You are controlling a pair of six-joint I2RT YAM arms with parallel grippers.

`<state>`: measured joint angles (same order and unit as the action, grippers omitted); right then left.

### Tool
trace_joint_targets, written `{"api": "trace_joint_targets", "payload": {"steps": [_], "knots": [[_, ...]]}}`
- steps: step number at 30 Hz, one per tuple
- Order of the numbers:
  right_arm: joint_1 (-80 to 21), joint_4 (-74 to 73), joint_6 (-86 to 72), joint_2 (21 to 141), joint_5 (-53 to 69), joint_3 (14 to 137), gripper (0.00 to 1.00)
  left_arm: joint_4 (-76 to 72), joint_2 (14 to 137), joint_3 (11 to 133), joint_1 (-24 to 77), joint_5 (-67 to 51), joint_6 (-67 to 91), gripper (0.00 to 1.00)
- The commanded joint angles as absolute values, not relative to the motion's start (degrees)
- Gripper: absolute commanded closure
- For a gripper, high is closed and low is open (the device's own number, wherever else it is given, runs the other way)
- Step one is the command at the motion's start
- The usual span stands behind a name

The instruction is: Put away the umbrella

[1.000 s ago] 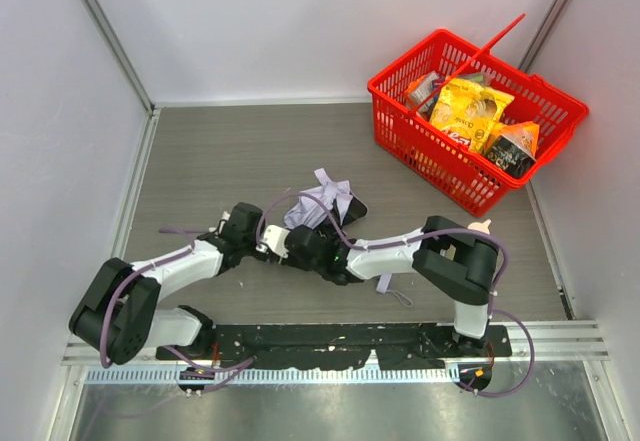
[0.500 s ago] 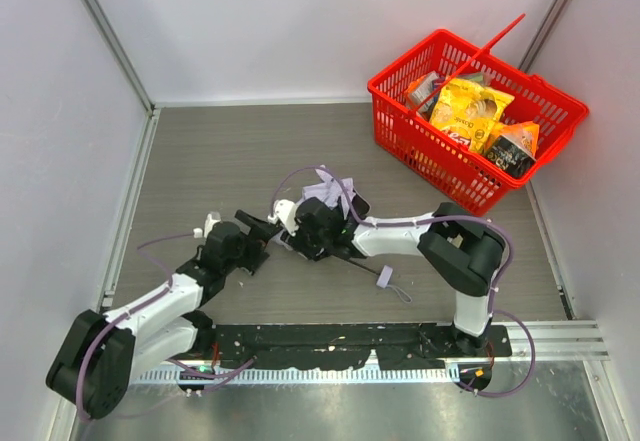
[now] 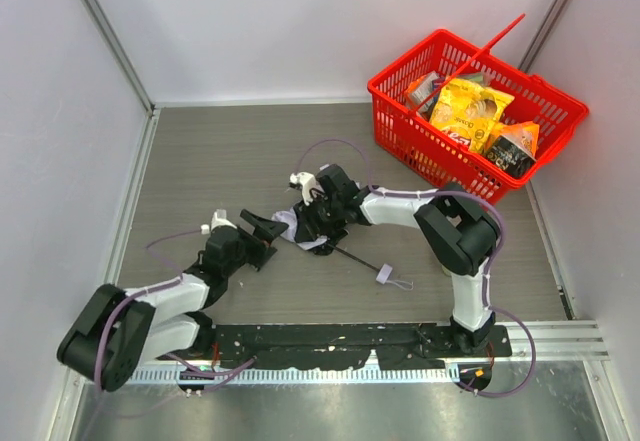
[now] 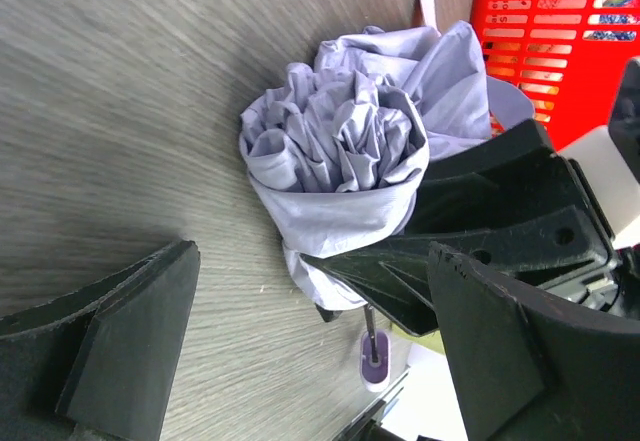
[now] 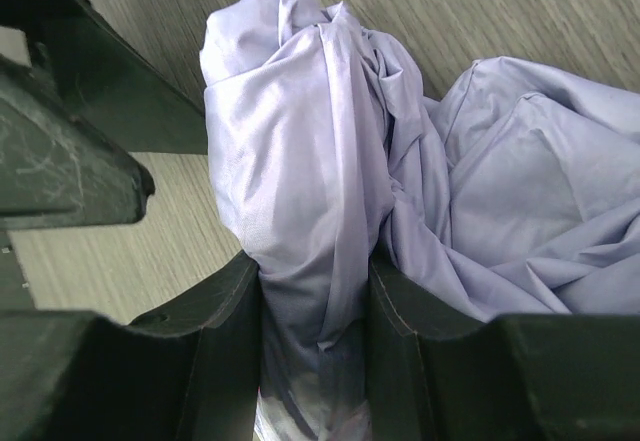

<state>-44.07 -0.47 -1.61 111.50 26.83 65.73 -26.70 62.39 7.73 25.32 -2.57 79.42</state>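
Observation:
The umbrella (image 3: 293, 224) lies on the wooden tabletop in the middle, its pale lavender fabric bunched up. A thin black shaft (image 3: 358, 258) runs from it to the small pale handle (image 3: 385, 275) with its loop strap. My right gripper (image 5: 315, 361) is shut on the bundled fabric (image 5: 300, 181), pinching it between both fingers. My left gripper (image 3: 268, 233) stands wide open just left of the bundle, touching nothing. From the left wrist, the crumpled fabric (image 4: 340, 151) shows ahead between the spread fingers (image 4: 130, 341), with the handle (image 4: 373, 369) beyond.
A red basket (image 3: 400, 141) holding several snack packets stands at the back right, its handle tilted up. White walls close in the table on the left, back and right. The right arm's black wrist (image 4: 500, 221) fills the space right of the umbrella.
My left gripper has let go of the umbrella and opened wide. The right gripper kept its grip and carried the bundle slightly farther back.

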Motion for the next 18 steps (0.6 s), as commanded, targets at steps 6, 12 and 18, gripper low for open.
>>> {"api": "trace_joint_targets", "payload": {"steps": [6,12,18], "knots": [[-41.13,-10.28,-5.72,118.3,33.93,68.38,0.99,-42.89,78.65,10.9,30.67,5.61,86.21,0.0],[-40.52,-8.62,-5.71,117.77,36.47,67.32,0.99,-19.76,82.62,18.88,34.89,14.4,96.23,0.0],[-40.43,-7.12,-5.45,118.74,38.93,67.85,0.99,-10.98,84.29,21.45,35.68,19.94,95.37,0.14]]}}
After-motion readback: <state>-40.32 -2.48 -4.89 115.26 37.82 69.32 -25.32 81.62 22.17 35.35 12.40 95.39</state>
